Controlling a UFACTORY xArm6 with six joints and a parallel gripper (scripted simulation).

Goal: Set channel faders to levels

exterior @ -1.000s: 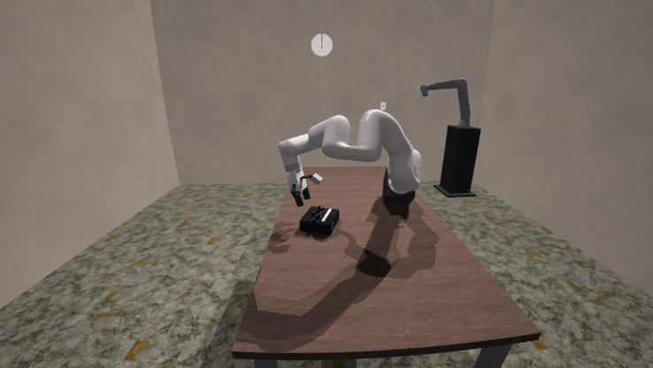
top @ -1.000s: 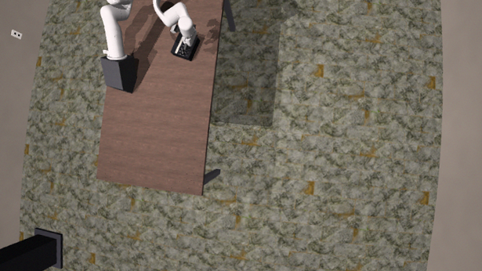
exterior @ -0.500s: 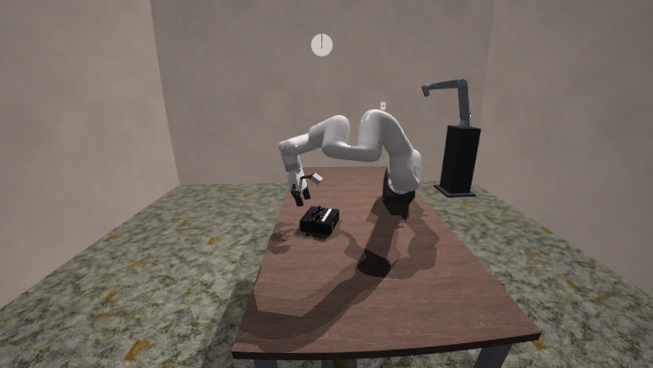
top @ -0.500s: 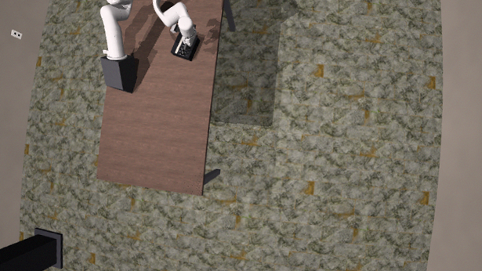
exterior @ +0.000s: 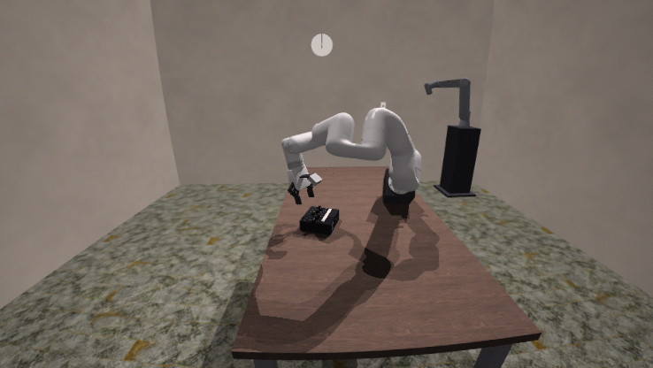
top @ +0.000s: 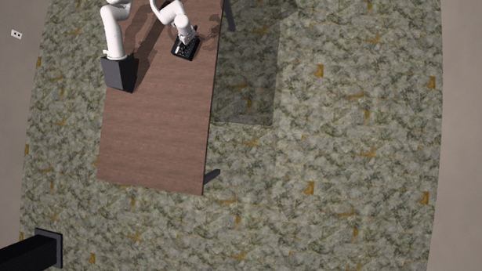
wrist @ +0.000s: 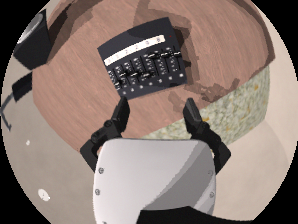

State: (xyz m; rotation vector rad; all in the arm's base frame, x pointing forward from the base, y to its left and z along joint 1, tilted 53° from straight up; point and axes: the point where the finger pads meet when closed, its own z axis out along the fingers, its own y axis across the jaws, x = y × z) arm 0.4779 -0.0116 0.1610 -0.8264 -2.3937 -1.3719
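Lighting desk [wrist: 144,60] below wide-open, empty pincer [wrist: 157,117], apart.

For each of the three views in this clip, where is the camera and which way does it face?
Top: high overhead, facing straight down on the table and floor; the whole white arm shows, reaching over the lighting desk.
Exterior: beyond the table's far end, facing the arm's base; arm, open gripper and lighting desk show.
Wrist: on the arm's wrist, facing down past both fingers; the lighting desk lies beyond them.
Shared: all three show the lighting desk near the table's edge.
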